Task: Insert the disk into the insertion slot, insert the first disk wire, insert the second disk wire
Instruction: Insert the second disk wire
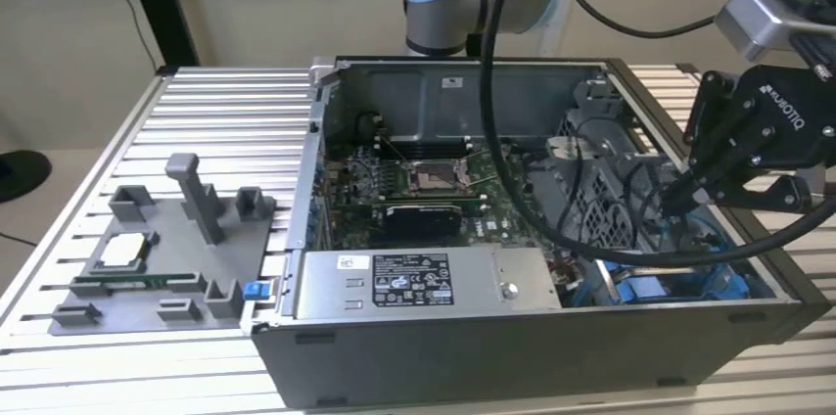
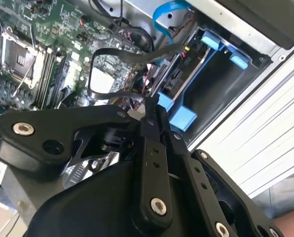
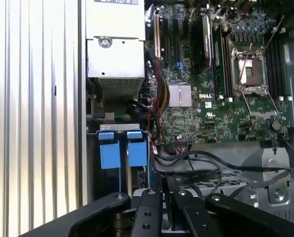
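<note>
**Open computer case [image 1: 523, 366] on a slatted metal table [image 1: 209, 112].** My gripper [image 1: 682, 202] hangs over the case's corner at the exterior view's right. Its fingertips are lowered among the cables just above the insertion slot [image 1: 653, 290], whose blue plastic rails show against the case wall.

In the second wrist view my gripper [image 2: 153, 106] has its jaws drawn close together. A flat black wire [image 2: 118, 94] loops across the board and ends right at my fingertips. The jaws therefore appear to pinch its end, though the connector itself is hidden.

The disk [image 2: 180, 74] sits on edge inside the insertion slot [image 2: 211, 40], its dark body between blue tabs. The bay space beside it is in shadow. In the first wrist view the insertion slot [image 3: 110, 150] shows two blue tabs just beside my gripper [image 3: 165, 192].

The green motherboard [image 1: 418, 180] covers the case floor. The grey power supply [image 1: 418, 283], with a white-and-black sticker, lies along the near wall. A grey fixture [image 1: 157, 258] stands on the table at the exterior view's left, well apart from the case.
</note>
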Robot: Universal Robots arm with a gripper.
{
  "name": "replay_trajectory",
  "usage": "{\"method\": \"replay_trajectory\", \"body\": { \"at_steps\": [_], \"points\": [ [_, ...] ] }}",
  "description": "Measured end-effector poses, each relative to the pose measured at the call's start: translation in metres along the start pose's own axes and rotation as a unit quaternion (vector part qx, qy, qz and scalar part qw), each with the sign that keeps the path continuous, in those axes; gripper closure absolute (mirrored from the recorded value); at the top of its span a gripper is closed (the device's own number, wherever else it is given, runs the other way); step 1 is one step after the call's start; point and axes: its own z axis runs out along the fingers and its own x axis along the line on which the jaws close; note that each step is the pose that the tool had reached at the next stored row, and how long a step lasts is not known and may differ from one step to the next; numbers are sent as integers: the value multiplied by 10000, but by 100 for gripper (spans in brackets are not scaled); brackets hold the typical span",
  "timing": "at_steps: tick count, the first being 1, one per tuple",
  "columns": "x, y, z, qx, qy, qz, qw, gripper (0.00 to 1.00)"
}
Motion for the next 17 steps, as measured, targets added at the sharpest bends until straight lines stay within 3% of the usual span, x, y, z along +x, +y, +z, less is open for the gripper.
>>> {"method": "replay_trajectory", "body": {
  "at_steps": [6, 12, 17],
  "points": [
    [14, 25, 12, 1, 54, -14, 10000, 100],
    [20, 21, 51, 5, 156, -19, 9999, 100],
    [21, 21, 52, 5, 165, -20, 9999, 100]
  ]
}}
